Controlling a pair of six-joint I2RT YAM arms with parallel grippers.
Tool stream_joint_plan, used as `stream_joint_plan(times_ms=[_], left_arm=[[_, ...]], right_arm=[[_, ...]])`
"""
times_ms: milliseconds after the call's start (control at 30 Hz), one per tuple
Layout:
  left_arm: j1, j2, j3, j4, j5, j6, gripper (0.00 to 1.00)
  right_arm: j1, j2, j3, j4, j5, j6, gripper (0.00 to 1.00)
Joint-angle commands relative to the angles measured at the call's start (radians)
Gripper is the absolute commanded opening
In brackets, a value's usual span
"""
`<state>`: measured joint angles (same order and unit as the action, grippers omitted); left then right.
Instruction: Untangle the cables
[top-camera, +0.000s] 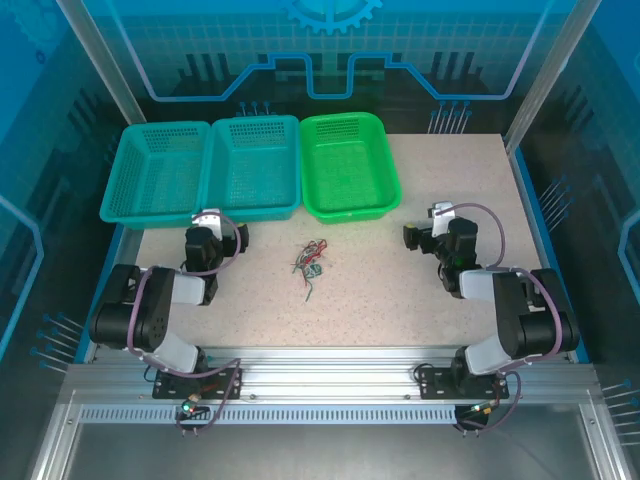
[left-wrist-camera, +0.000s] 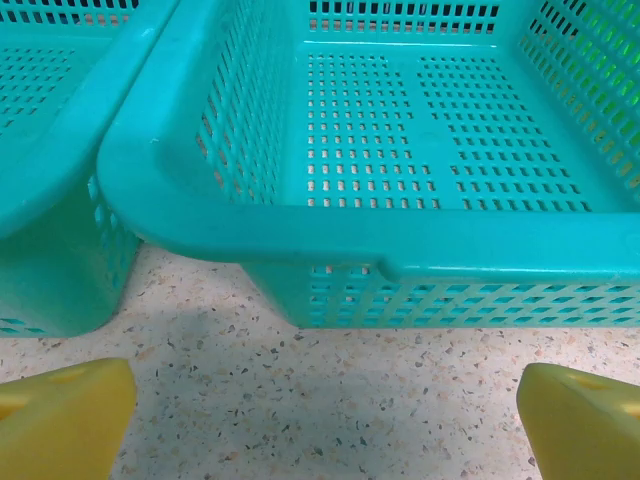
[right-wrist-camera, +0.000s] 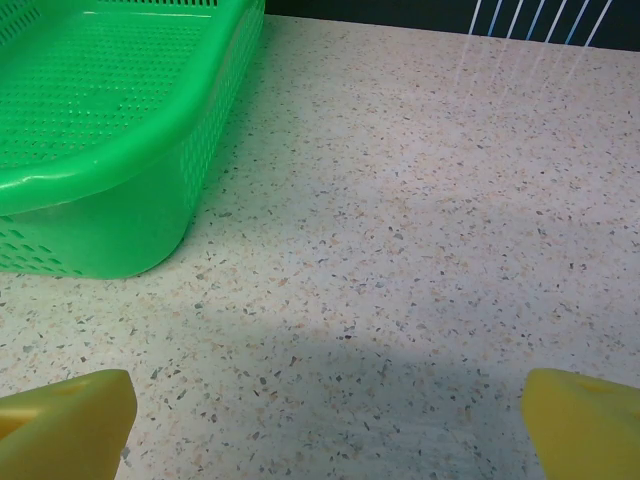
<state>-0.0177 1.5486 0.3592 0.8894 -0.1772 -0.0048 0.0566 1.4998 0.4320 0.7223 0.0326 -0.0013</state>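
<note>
Top external: my left end effector (top-camera: 211, 217) and right end effector (top-camera: 428, 222) gape empty, cables (top-camera: 310, 262) untouched between them, guess I reach in next.

Soft, even light falls from above in the overhead view. The speckled counter (top-camera: 420, 300) is bright and free of glare, with only faint, short shadows. The panels (top-camera: 600, 160) around it are dimmer and tinted blue. The picture is sharp, yet the cables (top-camera: 310, 262) are too fine to tell strand from strand. In the left wrist view a soft grey shadow lies on the counter below the teal basket (left-wrist-camera: 400, 245), whose rim shows a mild sheen. The yellow jaws at the bottom corners are blurred. In the right wrist view a broad, diffuse shadow crosses the near counter. The green basket (right-wrist-camera: 90, 170) is vividly saturated, with a pale highlight along its rim, and the jaws are likewise out of focus
</note>
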Motion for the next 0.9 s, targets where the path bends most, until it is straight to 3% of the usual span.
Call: stream_joint_plan(times_ms=[0,533,667,767,867], left_arm=[[0.002,0.000,0.019,0.034,0.021,-0.007,0.99],[0.003,-0.002,0.011,0.049,-0.008,-0.017,0.99],[-0.008,-0.068,-0.044,0.101,-0.031,-0.009,0.99],[-0.028,-0.229,-0.080,0.038,-0.097,-0.009,0.99],[-0.060,-0.433,-0.077,-0.114,-0.160,-0.042,0.99]], right_arm=[[-0.004,0.001,0.016,0.000,-0.005,-0.010,1.00],[0.000,-0.015,0.019,-0.015,0.025,0.000,1.00],[-0.001,-0.203,0.068,-0.271,0.235,0.110,1.00],[-0.012,-0.364,0.093,-0.434,0.251,0.198,1.00],[-0.001,-0.489,0.173,-0.673,0.185,0.307,1.00]])
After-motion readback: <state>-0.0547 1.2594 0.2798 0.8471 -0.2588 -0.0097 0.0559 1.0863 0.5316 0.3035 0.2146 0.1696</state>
